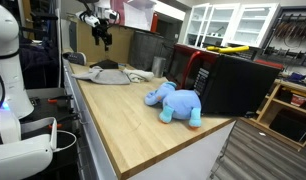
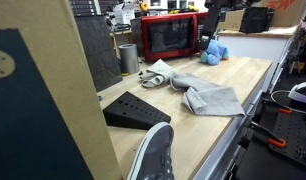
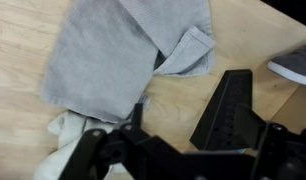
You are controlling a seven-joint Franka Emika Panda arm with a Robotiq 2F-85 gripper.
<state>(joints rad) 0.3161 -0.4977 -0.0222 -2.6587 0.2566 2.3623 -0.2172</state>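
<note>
Gripper (image 3: 178, 150) parts, dark and blurry, fill the bottom of the wrist view. Its fingers (image 3: 93, 155) stand wide apart and are let go, with nothing held between them.

Under the fingers and a bit past them lies a grey towel (image 3: 123, 50). It is bunched up and partly folded on the wood table (image 3: 23, 60). The fingers do not touch it. In an exterior view the gripper (image 1: 101, 35) hangs high over the towel (image 1: 101, 73), well apart from it.

Close by one finger sits a white cloth (image 3: 65, 135), which touches the edge of the towel. Close by the other finger lies a black wedge (image 3: 228, 105). It is just beside the towel, but I cannot tell if the two touch. Past the wedge, farther out from that finger, is a grey shoe (image 3: 293, 65) with a white sole.

Much farther from the fingers, a blue toy (image 1: 175, 102) shaped like an elephant lies on the table, well apart from the towel. Behind the toy stands a red microwave (image 2: 171, 35). A grey cup (image 2: 127, 57) stands just beside the microwave, near the white cloth
</note>
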